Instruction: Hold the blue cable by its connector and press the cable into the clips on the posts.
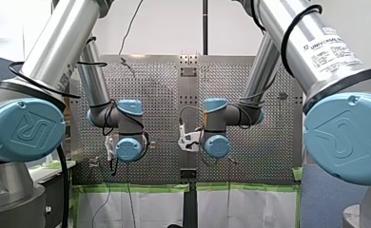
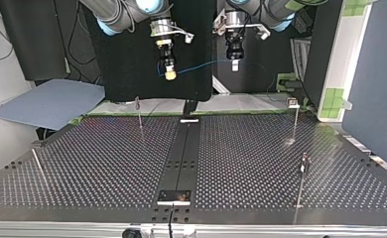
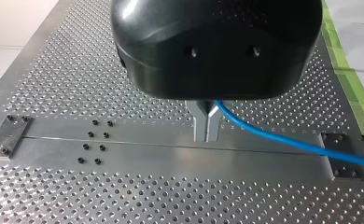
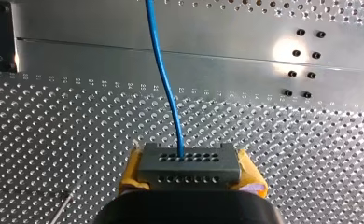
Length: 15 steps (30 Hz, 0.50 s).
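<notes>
The blue cable point(image 2: 201, 65) hangs in a shallow arc between my two grippers, high above the perforated table point(image 2: 92, 163). My right gripper point(image 4: 189, 170) is shut with its yellow pads point(image 4: 132, 170) on either side of the grey connector point(image 4: 189, 163); the cable point(image 4: 164, 70) leaves the connector's face and runs ahead. My left gripper point(image 3: 206, 137) has its metal fingers shut on the cable point(image 3: 287, 140) further along. In the top view my right gripper point(image 2: 169, 74) is left of my left gripper point(image 2: 234, 64). Thin posts point(image 2: 139, 111) point(image 2: 294, 119) point(image 2: 303, 178) stand on the table.
A dark central strip point(image 2: 181, 153) runs across the table, with a small plate point(image 2: 174, 197) at its near end. One more thin post point(image 2: 37, 166) leans at the top view's left. A blue-grey sheet point(image 2: 47, 101) lies beyond the table. A blue panel point(image 2: 375, 74) stands at the right.
</notes>
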Motion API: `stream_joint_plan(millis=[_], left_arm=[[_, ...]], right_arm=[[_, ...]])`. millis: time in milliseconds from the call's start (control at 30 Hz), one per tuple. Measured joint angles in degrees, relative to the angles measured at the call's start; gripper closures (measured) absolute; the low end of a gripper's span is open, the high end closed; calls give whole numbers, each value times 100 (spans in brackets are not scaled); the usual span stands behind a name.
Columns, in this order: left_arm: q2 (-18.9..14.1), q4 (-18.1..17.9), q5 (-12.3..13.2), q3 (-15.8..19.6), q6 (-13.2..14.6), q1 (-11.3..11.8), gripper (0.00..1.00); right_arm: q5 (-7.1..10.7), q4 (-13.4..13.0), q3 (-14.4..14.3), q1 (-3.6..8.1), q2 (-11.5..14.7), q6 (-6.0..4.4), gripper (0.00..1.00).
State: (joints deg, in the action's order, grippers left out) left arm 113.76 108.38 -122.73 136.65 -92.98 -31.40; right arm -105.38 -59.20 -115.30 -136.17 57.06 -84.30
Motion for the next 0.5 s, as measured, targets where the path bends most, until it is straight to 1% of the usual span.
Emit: stream_joint_plan(millis=[100,200,500], left_arm=[[0,0,0,0,0,0,100],[0,0,0,0,0,0,100],[0,0,0,0,0,0,100]], right_arm=[[-98,67,99,-103,-131,12,100],[-142,91,144,-150,-293,15,100],[-159,100,160,-168,-740,17,100]])
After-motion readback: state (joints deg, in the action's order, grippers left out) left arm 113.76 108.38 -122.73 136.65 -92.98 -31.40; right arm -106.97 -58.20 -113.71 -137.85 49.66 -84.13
